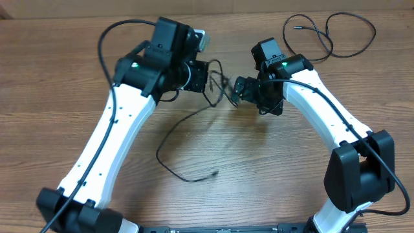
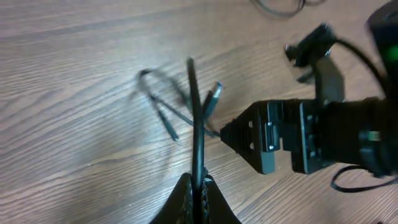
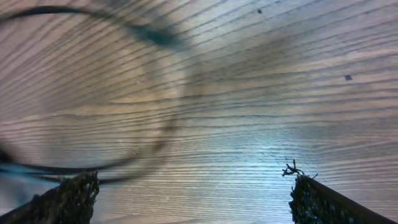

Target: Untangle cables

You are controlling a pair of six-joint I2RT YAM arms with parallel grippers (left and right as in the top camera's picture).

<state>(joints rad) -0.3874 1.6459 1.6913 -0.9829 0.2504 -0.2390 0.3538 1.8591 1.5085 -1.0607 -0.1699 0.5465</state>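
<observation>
Left end effector (image 2: 198, 185): closed on a black cable (image 2: 198, 124). Right end effector (image 3: 196, 182): spread wide, nothing held. A long cable (image 1: 160, 149) is seen hanging from the left end effector, trailing toward the near edge, and a freed cable (image 1: 331, 43) is laid apart by the far right corner. A small snarl (image 1: 222, 84) by the left end effector is not yet parted, so the task is judged about half done.

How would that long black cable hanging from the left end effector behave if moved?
Probably floppy: the cable hangs in loose curves from the left end effector. Likely light, being so thin. It might snag: strands cross just beyond the left end effector.
</observation>
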